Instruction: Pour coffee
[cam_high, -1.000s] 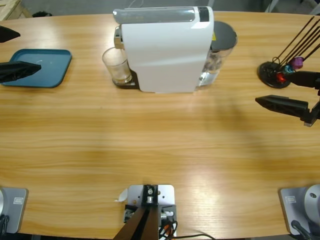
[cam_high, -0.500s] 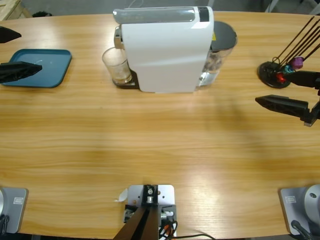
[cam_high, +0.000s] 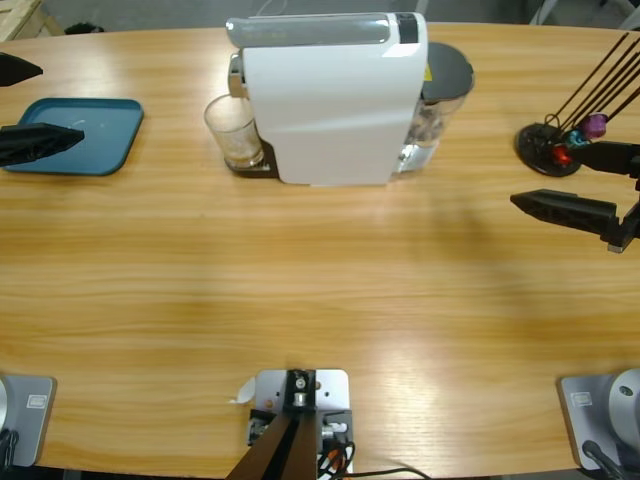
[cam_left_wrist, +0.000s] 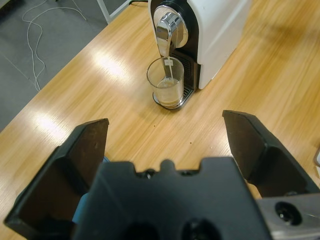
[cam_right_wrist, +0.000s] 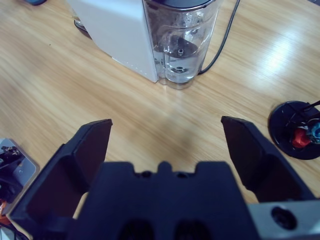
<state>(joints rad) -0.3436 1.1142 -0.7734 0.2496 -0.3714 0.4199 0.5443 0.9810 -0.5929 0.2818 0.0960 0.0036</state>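
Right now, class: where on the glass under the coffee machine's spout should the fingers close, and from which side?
Grip the glass across its upright wall, below the rim, probably from the open side facing away from the coffee machine, whose spout hangs over the rim.
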